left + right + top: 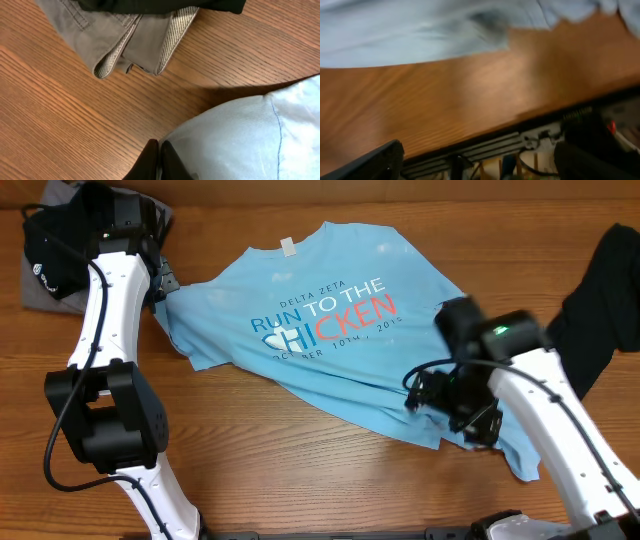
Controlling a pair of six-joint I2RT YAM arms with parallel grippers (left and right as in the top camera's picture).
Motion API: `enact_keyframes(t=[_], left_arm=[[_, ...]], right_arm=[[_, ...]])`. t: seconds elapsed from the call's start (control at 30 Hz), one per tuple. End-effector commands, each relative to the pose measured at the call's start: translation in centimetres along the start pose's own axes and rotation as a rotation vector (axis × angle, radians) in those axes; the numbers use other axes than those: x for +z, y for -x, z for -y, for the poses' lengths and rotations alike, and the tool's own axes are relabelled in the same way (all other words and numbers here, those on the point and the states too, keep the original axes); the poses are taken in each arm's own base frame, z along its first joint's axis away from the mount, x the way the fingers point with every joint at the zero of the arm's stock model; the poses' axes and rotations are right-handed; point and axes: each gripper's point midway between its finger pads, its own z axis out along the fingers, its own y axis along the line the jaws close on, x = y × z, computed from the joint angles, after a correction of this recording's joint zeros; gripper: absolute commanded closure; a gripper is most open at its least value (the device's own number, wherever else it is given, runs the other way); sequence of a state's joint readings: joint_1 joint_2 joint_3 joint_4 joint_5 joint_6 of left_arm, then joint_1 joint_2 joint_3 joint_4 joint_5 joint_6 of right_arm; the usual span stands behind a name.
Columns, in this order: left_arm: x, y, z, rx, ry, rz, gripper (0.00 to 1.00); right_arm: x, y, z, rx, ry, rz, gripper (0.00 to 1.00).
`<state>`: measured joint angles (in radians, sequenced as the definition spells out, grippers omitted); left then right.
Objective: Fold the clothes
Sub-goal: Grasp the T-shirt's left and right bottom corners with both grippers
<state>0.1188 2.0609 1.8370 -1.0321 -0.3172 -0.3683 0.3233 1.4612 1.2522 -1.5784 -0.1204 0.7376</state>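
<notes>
Overhead: sky-blue T-shirt [330,320] lies spread on the table [300,470], lettering up, no fold made yet; black garment [610,290] sits far right, untouched. Left wrist: left gripper [159,159] clenched on the sleeve edge. Right wrist, blurred: right gripper [480,160] splayed, empty, near the hem.

Sky-blue T-shirt [330,330] was soft, matt cloth; tabletop [300,470] was smooth, grained wood with a faint sheen; grey garment [100,35] showed a coarse woven lining; arm shells [95,310] were glossy white plastic.
</notes>
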Motion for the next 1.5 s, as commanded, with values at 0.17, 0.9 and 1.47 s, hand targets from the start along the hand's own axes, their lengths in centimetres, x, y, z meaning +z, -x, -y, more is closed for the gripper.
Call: enact_keyframes(t=[0.17, 0.9, 1.47], left_arm=[[-1.0, 1.6, -0.5, -0.049, 0.006, 0.053, 0.89], [-0.9, 0.7, 0.1, -0.036, -0.034, 0.012, 0.55], [-0.9, 0.5, 0.0, -0.033, -0.031, 0.004, 0.47]], right_arm=[[6.6, 0.4, -0.6, 0.021, 0.056, -0.012, 0.00], [12.8, 4.9, -1.4, 0.048, 0.169, 0.172, 0.18], [13.9, 3.3, 1.0, 0.108, 0.076, 0.115, 0.33]])
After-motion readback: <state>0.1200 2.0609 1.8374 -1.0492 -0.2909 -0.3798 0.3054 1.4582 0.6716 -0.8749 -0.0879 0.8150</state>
